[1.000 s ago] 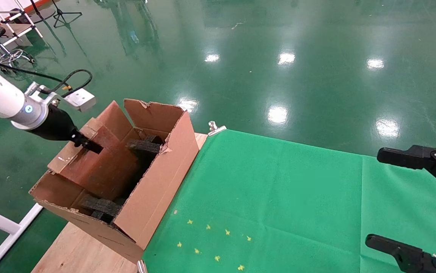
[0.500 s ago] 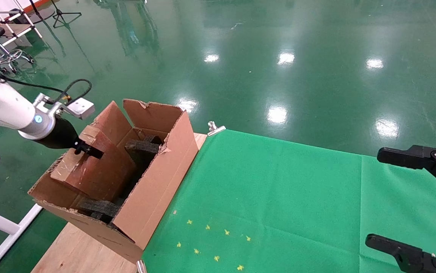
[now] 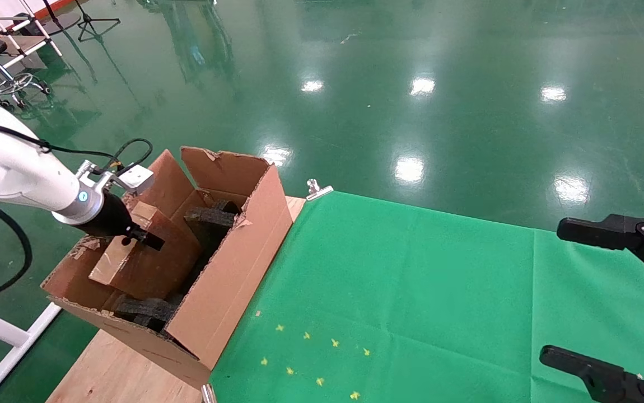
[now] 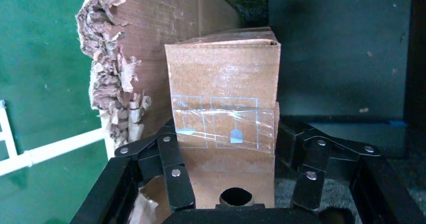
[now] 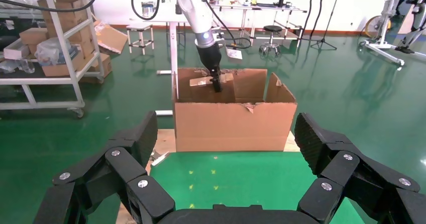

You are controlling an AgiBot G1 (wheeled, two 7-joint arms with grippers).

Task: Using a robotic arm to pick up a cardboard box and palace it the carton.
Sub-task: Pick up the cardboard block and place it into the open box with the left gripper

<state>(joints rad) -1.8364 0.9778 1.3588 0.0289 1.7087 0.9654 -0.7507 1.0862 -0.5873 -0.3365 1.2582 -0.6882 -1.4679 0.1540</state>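
The white left robotic arm (image 3: 31, 179) reaches into the carton (image 3: 232, 263), a large brown carton with torn flaps. My left gripper (image 3: 144, 240) is shut on the cardboard box (image 3: 148, 268), a slim brown box held tilted inside the carton. In the left wrist view the cardboard box (image 4: 223, 83) sits between the black fingers (image 4: 173, 163), with clear tape and a round hole in its narrow face. Black foam blocks (image 3: 210, 215) lie inside the carton. My right gripper (image 3: 554, 291) is open and empty over the green cloth at the far right.
The carton stands on a wooden table (image 3: 115, 369) beside a green cloth (image 3: 411, 291) with small yellow marks. A metal clip (image 3: 316, 189) holds the cloth's far corner. A white frame (image 3: 3, 341) stands left of the table. Shelves (image 5: 50, 43) stand beyond.
My left gripper has moved down and toward me with the cardboard box, which now sits lower in the carton. The right arm has not moved.
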